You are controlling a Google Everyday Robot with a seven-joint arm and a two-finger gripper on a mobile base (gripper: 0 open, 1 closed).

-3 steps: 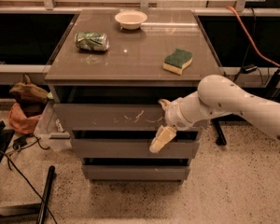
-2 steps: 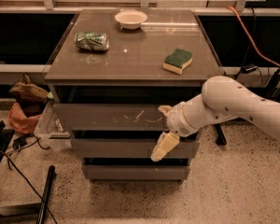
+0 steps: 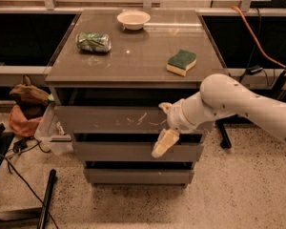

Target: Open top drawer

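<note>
Below the tabletop's (image 3: 138,56) front edge, the gripper (image 3: 165,126) hangs wide open and empty before the right part of the top drawer (image 3: 105,119), whose front stretches leftward

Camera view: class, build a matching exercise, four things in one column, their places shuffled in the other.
1 can
2 bowl
3 sponge
4 hand

A in front of the top drawer
B right side of the cabinet top
C back middle of the cabinet top
D left of the cabinet top, on its side

Pairs: 1-D, 2-C, 3-B, 4-A
</note>
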